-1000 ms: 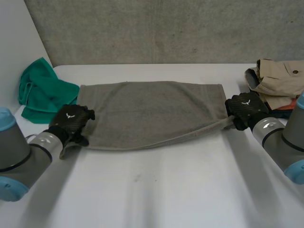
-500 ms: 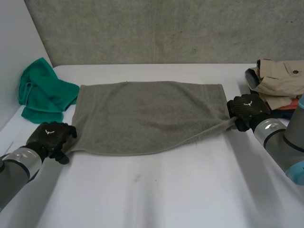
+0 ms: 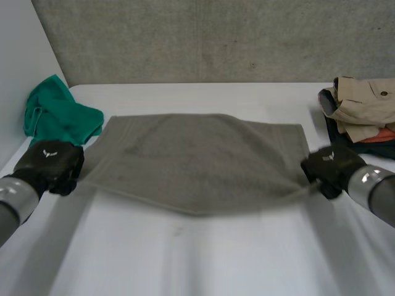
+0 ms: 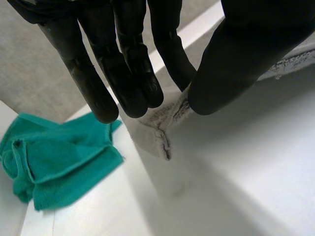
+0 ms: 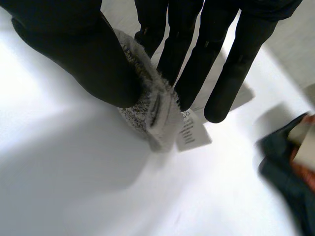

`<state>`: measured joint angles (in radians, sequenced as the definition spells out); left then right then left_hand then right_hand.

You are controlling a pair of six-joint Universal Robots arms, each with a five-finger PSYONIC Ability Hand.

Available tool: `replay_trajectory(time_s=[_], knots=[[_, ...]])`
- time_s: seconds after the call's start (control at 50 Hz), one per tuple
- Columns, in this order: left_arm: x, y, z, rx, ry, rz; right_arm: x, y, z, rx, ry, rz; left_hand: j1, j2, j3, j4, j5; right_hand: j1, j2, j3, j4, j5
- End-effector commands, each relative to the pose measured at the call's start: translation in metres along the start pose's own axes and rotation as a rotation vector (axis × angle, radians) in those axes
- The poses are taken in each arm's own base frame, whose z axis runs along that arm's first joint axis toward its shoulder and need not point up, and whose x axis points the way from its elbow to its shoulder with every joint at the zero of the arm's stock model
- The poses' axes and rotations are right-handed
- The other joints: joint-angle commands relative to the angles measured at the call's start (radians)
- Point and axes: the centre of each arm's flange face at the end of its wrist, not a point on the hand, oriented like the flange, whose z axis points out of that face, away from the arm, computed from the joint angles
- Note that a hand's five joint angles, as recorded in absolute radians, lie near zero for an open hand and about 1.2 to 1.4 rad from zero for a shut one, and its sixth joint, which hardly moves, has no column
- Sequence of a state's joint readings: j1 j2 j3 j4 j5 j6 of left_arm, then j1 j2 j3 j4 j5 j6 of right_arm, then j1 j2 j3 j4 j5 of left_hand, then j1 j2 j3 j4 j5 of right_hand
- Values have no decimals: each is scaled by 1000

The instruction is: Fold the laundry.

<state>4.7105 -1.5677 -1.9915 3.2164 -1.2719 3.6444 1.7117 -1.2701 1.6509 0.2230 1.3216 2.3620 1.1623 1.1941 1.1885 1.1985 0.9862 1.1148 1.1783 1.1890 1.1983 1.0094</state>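
Observation:
A grey towel [image 3: 197, 160] hangs stretched between my two hands, its near edge lifted off the white table [image 3: 203, 259] and sagging in the middle. My left hand [image 3: 49, 163] pinches the towel's near left corner [image 4: 162, 130] between thumb and straight fingers. My right hand [image 3: 330, 168] pinches the near right corner [image 5: 152, 110] the same way, with a white label [image 5: 189, 132] hanging from it. The far edge of the towel rests on the table.
A crumpled green cloth [image 3: 58, 117] lies at the far left of the table, close to my left hand [image 4: 123, 54]. A pile of beige, orange and dark clothes [image 3: 361, 111] sits at the far right, just beyond my right hand.
Both hands have pulled apart and towards me, lifting the towel's near edge. The left hand closed on the near left corner. The towel is now slack between them.

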Motion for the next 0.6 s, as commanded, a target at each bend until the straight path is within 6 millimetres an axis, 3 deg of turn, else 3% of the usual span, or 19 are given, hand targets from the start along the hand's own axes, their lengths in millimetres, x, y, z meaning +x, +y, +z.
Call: replay_trajectory(time_s=[0.02,0.06,0.1,0.18,0.26,0.36,0.44,0.6], knots=[[20,14,-66,-308,167,125,-6,31,-58,-292,-137,-176,234,202,208,198,236,281,218,207,198,212],[24,21,-81,-394,228,165,-4,33,-66,-315,-140,-195,234,202,208,198,236,281,218,207,198,212],[22,21,-83,-399,229,194,1,31,-68,-289,-119,-208,234,202,208,198,236,281,218,207,198,212],[13,18,-73,-330,166,241,5,28,-63,-245,-82,-212,234,202,208,198,236,281,218,207,198,212],[2,9,-49,-204,74,268,11,26,-51,-202,-36,-179,234,202,208,198,236,281,218,207,198,212],[14,-15,0,-4,87,268,23,31,-5,-154,30,-80,234,202,208,198,236,281,218,207,198,212],[31,-32,35,104,111,279,27,18,19,-83,99,-82,234,202,208,198,236,281,218,207,198,212],[25,-35,115,113,-44,291,44,1,62,-4,272,-132,234,202,208,198,236,281,218,207,198,212]])
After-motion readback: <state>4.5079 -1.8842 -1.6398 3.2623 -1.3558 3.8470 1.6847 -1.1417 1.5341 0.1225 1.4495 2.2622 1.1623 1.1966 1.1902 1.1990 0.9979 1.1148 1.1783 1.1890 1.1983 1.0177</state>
